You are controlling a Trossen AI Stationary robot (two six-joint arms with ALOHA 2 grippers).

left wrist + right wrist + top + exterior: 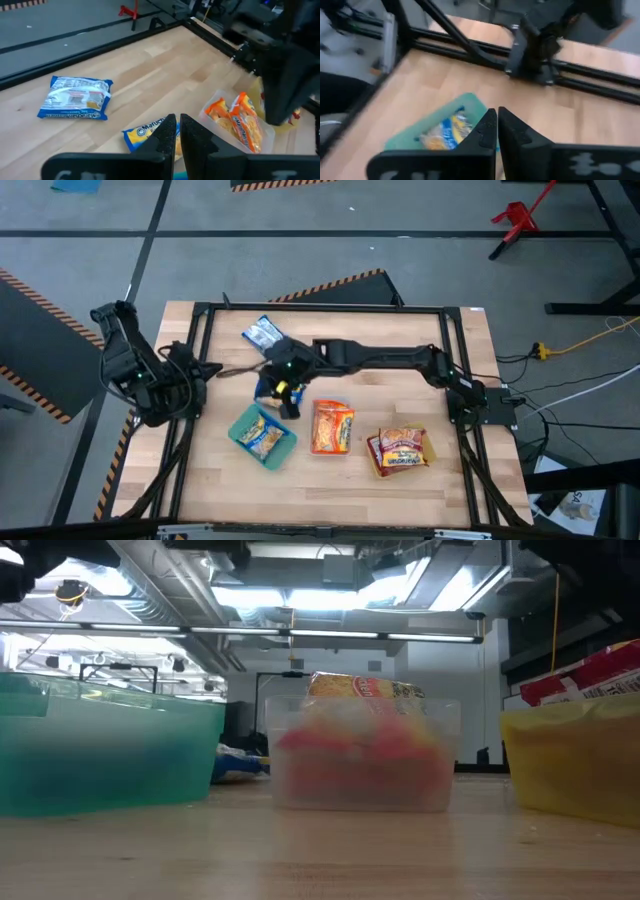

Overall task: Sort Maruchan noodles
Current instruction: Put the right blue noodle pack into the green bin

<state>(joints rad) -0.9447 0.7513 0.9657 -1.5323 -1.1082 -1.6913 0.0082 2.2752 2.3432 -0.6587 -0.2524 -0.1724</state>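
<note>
While the left claw (178, 119) waits at the worktop's (420, 485) left edge, fingers nearly together on nothing, the right claw (288, 398) reaches to the middle, pinched shut and empty. One blue packet (263, 332) lies loose behind it and another (266, 388) just beside it. In front sit a packet in the teal tray (240, 432), orange ones in the clear tray (333, 427) and red ones in the yellow tray (374, 452).

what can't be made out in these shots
- Low view: what lies in the teal tray; its blurred wall hides it.
- Low view: yellow tray, cut off by the picture's edge.
- High view: packet by the right gripper, mostly covered by that arm.
</note>
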